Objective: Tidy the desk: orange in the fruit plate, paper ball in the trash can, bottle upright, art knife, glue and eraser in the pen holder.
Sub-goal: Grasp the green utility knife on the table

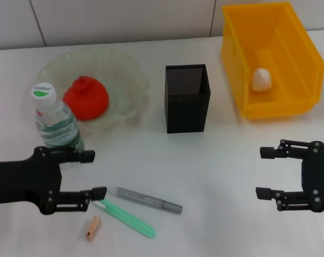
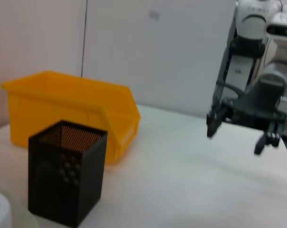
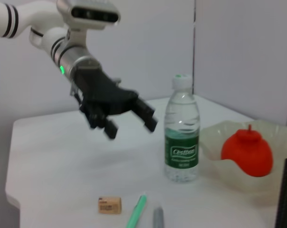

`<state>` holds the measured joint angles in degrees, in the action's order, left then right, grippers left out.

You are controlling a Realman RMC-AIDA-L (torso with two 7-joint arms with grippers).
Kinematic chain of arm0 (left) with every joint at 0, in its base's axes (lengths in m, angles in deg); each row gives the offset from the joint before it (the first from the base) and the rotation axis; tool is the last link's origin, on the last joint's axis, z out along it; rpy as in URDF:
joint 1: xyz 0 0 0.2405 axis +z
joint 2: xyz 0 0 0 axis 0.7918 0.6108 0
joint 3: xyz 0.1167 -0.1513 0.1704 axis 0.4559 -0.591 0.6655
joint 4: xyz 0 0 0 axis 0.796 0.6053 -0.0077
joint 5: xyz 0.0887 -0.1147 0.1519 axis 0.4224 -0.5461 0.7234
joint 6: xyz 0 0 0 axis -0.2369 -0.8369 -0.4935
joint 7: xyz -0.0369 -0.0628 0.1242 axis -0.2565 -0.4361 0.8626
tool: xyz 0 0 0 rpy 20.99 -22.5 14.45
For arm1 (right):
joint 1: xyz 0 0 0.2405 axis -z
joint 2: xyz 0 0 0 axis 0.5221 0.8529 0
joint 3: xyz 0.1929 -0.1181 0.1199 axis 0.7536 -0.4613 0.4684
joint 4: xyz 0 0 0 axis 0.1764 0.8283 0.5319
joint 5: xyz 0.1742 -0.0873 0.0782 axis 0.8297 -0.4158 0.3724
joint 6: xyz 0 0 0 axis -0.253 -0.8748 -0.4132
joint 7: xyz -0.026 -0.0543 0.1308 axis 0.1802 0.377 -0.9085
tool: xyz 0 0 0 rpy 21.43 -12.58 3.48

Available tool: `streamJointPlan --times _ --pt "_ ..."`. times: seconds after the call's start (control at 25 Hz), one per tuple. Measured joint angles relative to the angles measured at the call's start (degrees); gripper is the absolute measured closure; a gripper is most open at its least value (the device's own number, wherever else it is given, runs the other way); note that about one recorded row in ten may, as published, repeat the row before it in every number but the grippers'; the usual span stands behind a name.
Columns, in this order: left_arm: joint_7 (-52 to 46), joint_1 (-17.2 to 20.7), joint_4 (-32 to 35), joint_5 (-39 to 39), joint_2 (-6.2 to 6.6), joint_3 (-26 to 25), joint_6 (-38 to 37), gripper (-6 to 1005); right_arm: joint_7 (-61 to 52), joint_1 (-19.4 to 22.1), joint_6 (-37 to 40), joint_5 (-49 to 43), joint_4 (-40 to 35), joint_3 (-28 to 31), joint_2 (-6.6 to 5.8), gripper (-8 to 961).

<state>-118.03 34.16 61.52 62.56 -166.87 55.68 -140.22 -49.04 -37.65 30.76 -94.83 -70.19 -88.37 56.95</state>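
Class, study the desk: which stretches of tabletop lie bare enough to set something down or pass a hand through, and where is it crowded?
Bare: the stretch from the pen holder forward to the right end effector, below the trash can. Crowded: the near left, where the bottle, left end effector, grey stick, green stick and eraser cluster beside the fruit plate.

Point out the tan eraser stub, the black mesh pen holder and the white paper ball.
Tan cylindrical eraser stub (image 1: 92, 227): head view, middle of its body.
Square black metal mesh pen holder (image 1: 187, 107): head view, centre of its front wall.
Small white wrinkled paper ball (image 1: 261, 79): head view, its middle, inside the yellow bin.
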Motion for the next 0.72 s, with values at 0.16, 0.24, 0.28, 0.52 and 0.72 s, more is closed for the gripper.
streamJointPlan --times 0.16,0.24,0.28,0.52,0.72 --pt "-5.48 0.30 6.45 4.65 0.01 3.77 1.09 199 -0.11 -0.42 0.02 -1.05 0.80 0.88 0.08 179" --pt "-7.55 0.27 9.20 6.71 0.02 5.35 1.88 199 -0.14 -0.70 -0.01 -1.21 1.29 1.01 0.11 179" --pt "-8.98 0.17 10.68 8.01 0.02 6.30 2.25 199 -0.16 -1.04 -0.02 -1.32 1.97 1.23 0.11 179" --pt "-13.48 -0.53 17.17 12.63 0.04 10.44 2.34 199 -0.46 -1.46 -0.11 -1.40 3.09 1.32 0.11 179" --pt "-17.02 -0.72 23.32 16.68 0.03 16.26 1.95 199 -0.99 -1.51 -0.12 -1.42 3.33 1.83 0.10 179"
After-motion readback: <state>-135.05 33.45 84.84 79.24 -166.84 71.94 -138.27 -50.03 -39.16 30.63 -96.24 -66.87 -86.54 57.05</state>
